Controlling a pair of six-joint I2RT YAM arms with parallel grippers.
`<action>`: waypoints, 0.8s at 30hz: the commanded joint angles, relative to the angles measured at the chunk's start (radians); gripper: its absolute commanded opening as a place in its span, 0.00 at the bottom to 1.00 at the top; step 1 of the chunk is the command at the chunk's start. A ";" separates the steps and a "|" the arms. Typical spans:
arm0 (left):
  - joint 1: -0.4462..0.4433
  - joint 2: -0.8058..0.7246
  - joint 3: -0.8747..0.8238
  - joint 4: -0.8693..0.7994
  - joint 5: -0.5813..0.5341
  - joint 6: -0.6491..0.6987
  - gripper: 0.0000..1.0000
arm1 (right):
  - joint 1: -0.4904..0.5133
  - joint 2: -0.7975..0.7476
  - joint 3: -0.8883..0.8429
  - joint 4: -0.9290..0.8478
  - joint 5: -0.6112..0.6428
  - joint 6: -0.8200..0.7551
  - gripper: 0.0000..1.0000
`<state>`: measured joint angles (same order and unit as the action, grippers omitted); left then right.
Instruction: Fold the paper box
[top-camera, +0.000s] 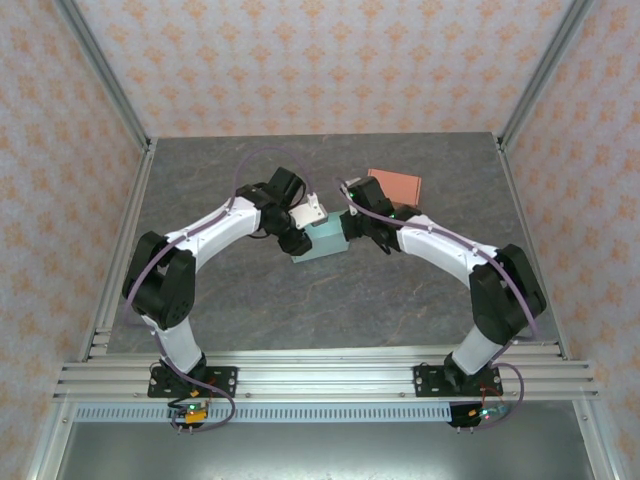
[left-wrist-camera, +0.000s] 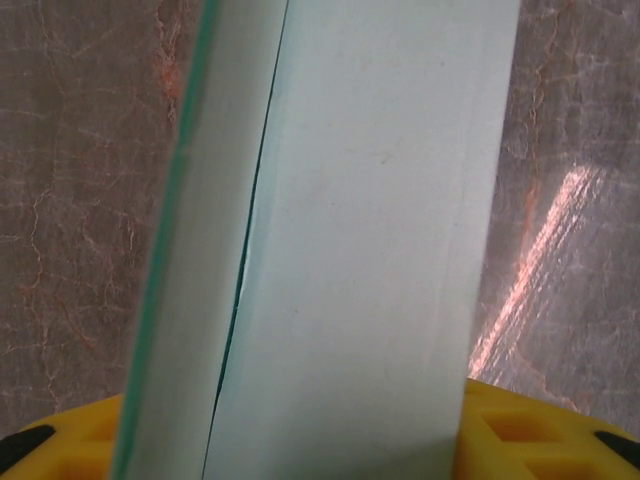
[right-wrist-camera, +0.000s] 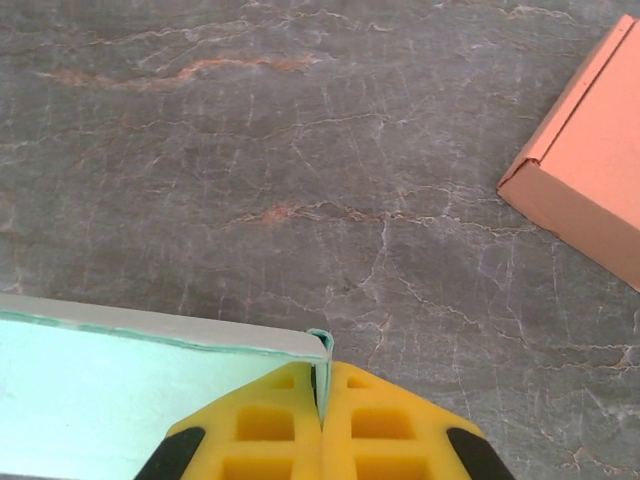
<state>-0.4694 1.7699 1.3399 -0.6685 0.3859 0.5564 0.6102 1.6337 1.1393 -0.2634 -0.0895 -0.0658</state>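
**Squarely mid-table, the paper box is held from the right side only**

The paper box, pale mint green, sits at the middle of the grey marbled table, between the two arms. In the left wrist view its panels run lengthwise up the frame, with a dark seam showing between two of them.

The left gripper meets the box at its left end. Its yellow fingers stand about half apart, with the box's panels passing in front of them.

The right gripper is on the box's right side. Its yellow fingers are pressed together, with only the thin upright edge of a box wall pinched between them at a corner.

An orange box lies closed on the table just beyond the right gripper, apart from the mint one.
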 joint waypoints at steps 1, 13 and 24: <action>0.004 -0.034 -0.048 0.169 0.005 -0.069 0.52 | 0.022 -0.002 -0.035 0.027 0.015 0.059 0.00; 0.006 -0.166 -0.186 0.344 -0.002 -0.200 0.66 | 0.066 0.005 -0.107 0.086 0.111 0.123 0.00; 0.097 -0.525 -0.451 0.543 -0.268 -0.873 1.00 | 0.074 -0.018 -0.164 0.147 0.134 0.141 0.00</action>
<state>-0.4030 1.2907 0.9485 -0.2131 0.2451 -0.0040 0.6739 1.6161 1.0191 -0.0608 0.0353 0.0532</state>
